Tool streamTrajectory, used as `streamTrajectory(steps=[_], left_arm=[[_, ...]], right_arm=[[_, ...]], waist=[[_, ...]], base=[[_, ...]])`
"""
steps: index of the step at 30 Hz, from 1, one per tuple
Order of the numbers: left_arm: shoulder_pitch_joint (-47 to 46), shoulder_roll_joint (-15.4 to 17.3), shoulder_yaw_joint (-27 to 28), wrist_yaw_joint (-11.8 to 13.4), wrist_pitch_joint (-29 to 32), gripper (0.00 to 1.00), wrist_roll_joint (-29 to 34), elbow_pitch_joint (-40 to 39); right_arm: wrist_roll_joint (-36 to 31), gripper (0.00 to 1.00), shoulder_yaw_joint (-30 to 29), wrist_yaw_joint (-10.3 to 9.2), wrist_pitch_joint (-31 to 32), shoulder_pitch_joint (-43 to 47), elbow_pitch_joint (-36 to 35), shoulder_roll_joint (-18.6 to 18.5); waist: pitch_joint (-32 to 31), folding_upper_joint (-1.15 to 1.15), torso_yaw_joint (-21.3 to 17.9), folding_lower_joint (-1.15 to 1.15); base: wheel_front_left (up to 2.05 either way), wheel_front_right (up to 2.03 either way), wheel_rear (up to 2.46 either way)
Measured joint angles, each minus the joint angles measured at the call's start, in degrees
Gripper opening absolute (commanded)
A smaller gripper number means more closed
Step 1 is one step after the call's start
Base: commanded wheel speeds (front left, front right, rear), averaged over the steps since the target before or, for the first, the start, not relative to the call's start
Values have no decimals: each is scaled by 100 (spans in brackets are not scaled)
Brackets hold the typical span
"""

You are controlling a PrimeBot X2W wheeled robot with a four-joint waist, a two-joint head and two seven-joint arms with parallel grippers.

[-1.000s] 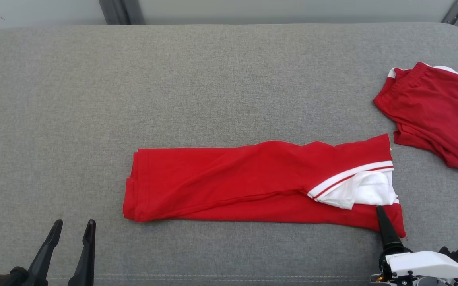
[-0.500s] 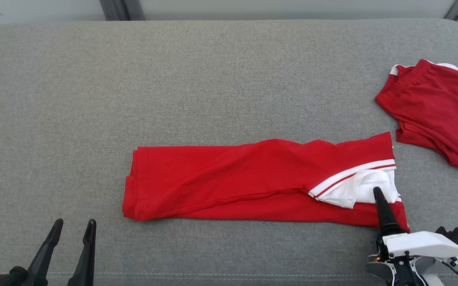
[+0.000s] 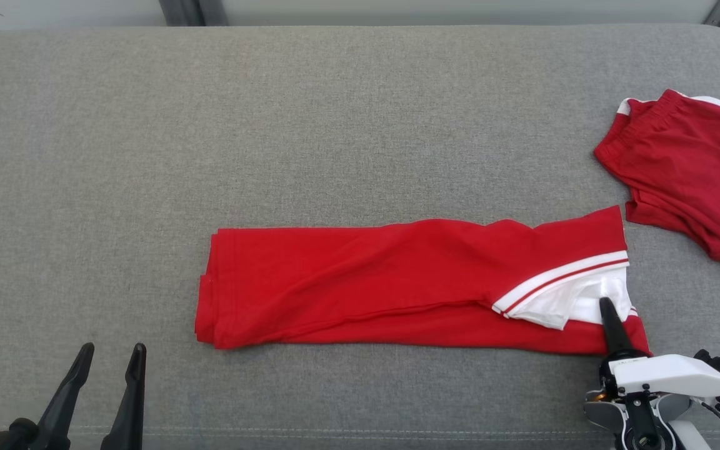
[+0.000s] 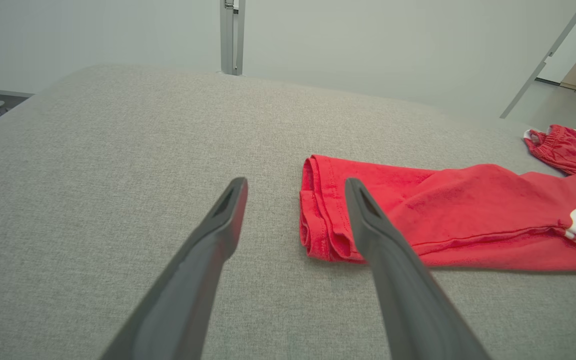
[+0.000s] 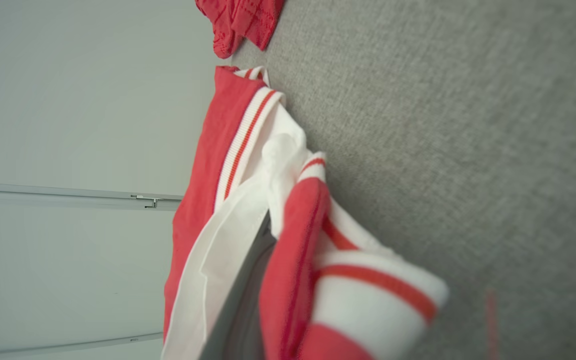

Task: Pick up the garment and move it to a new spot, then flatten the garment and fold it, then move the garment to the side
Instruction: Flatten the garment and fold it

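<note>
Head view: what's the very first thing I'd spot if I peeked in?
The long red shirt, folded into a strip across the middle of the grey cushion, jumps out first. At its right end the right tool pinches the white collar, and the left tool hangs open at the lower left. A second red garment lies crumpled at the far right edge.

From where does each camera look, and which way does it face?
Head view: high on the robot, facing forward and down at the grey fabric surface; left hand lower left, right hand lower right.
Left wrist view: low, along the open left hand's fingers toward the red shirt.
Right wrist view: rolled sideways, close on the shirt's white trim, one dark finger showing.
Shared: head and left wrist views both show the red shorts.
</note>
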Motion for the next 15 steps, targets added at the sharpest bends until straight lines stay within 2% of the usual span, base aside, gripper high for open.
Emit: streamTrajectory(steps=[5,15], left_arm=[[1,-21,85,-1,0,100,0,-15],[-2,-104,97,-45,0,100,0,-86]], right_arm=[[-52,0,-9,1,-38,-69,44,-47],[-191,0,-376,3,-166,-126,7,-590]], waist=[[10,0,-78,0],[90,0,-204,0]], base=[[0,0,0],[0,0,0]])
